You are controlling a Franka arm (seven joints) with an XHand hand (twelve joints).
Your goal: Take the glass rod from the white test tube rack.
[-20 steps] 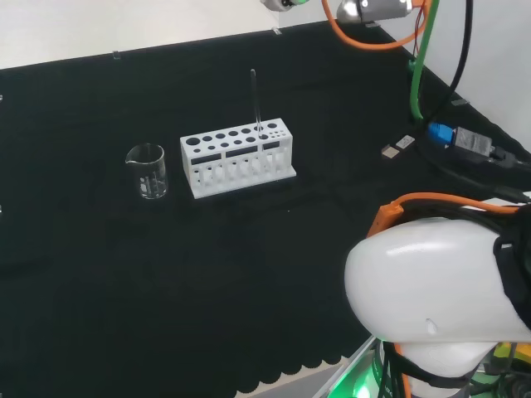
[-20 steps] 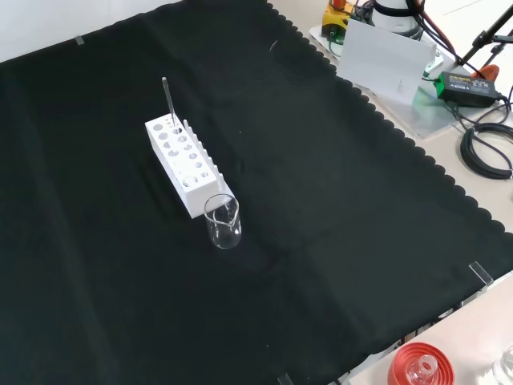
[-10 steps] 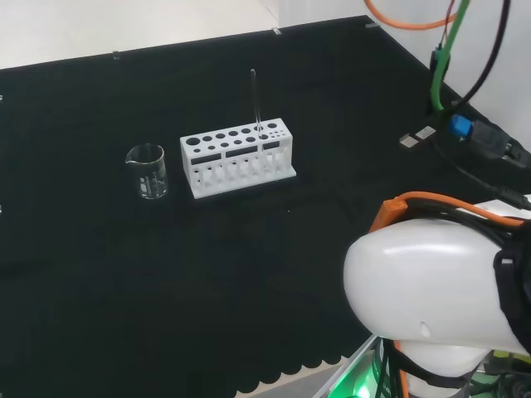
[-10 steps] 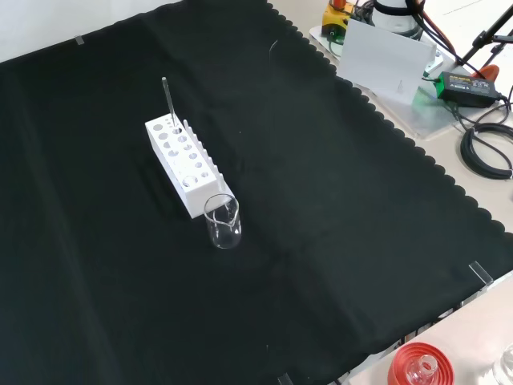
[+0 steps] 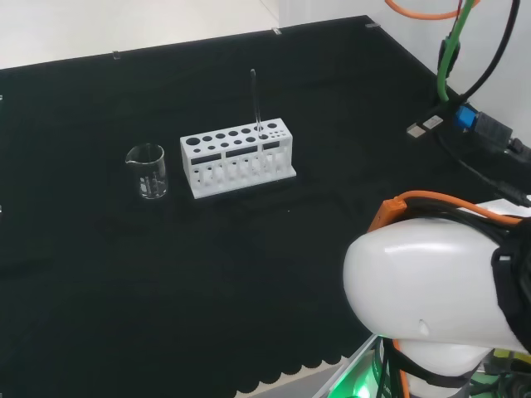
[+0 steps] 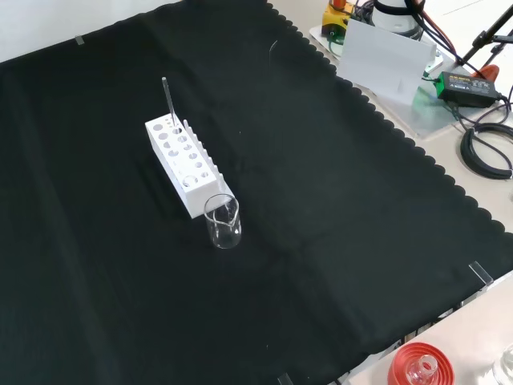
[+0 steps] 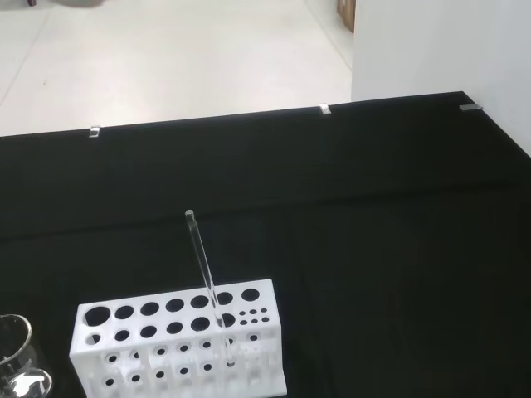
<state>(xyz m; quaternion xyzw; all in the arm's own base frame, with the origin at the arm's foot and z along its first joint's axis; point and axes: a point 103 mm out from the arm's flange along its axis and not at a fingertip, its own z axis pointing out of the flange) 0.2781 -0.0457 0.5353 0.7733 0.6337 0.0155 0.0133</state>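
Rack: you have the white test tube rack [image 6: 183, 165] left of the cloth's middle, running from far-left to near-right.
Rod: the glass rod [image 6: 168, 100] stands in a hole at the rack's far end, nearly upright.
Beaker: a clear beaker [image 6: 223, 221] sits at the rack's near end, a small gap away from it, and looks empty.
Stand: a red ribbed ring [image 6: 419, 365] lies off the black cloth [image 6: 337, 224], near-right.

Glass rod's [image 7: 207, 282] lower end hidden inside white test tube rack [image 7: 178, 344], rack base cut off in wrist view, beaker [image 7: 15, 365] cropped at the corner
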